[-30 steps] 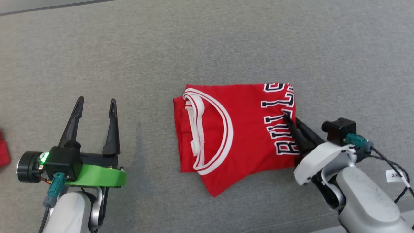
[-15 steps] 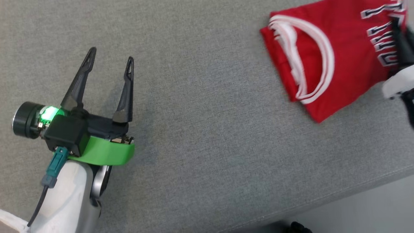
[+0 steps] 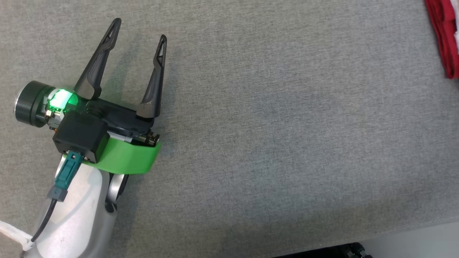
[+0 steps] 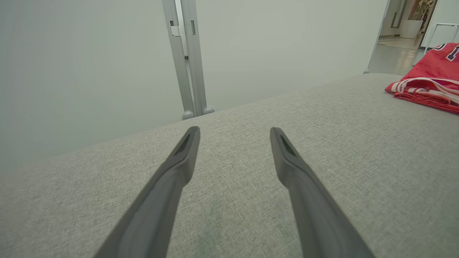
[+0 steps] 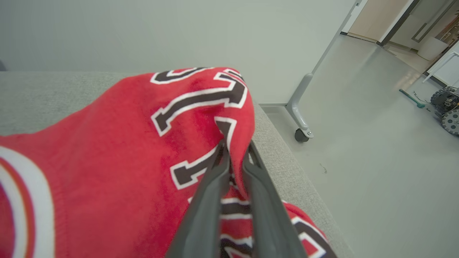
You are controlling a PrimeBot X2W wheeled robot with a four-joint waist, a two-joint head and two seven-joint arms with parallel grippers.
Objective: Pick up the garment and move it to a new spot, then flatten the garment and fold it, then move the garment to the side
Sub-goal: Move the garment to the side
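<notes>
The garment (image 3: pixel 446 36) is a folded red jersey with white trim and dark lettering, lying at the far right edge of the grey cloth-covered table (image 3: pixel 287 125). In the right wrist view my right gripper (image 5: pixel 236 147) is shut on a raised fold of the garment (image 5: pixel 125 150) near the lettering, close to the table's edge. My left gripper (image 3: pixel 140 29) hovers open and empty over bare table at the left, far from the jersey. In the left wrist view the left gripper (image 4: pixel 233 130) points across the table, with the garment (image 4: pixel 428 86) at the far right.
The table's front edge runs along the lower right of the head view, with a dark wheeled part (image 3: pixel 344 249) below it. Beyond the table stand a pale wall, a partition post (image 4: pixel 186 57) and a caster leg (image 5: pixel 303 134) on the floor.
The head camera has swung, shifting the whole picture. The garment has also moved rightward, much farther from my left gripper, held by the right gripper. The left gripper has stayed open.
</notes>
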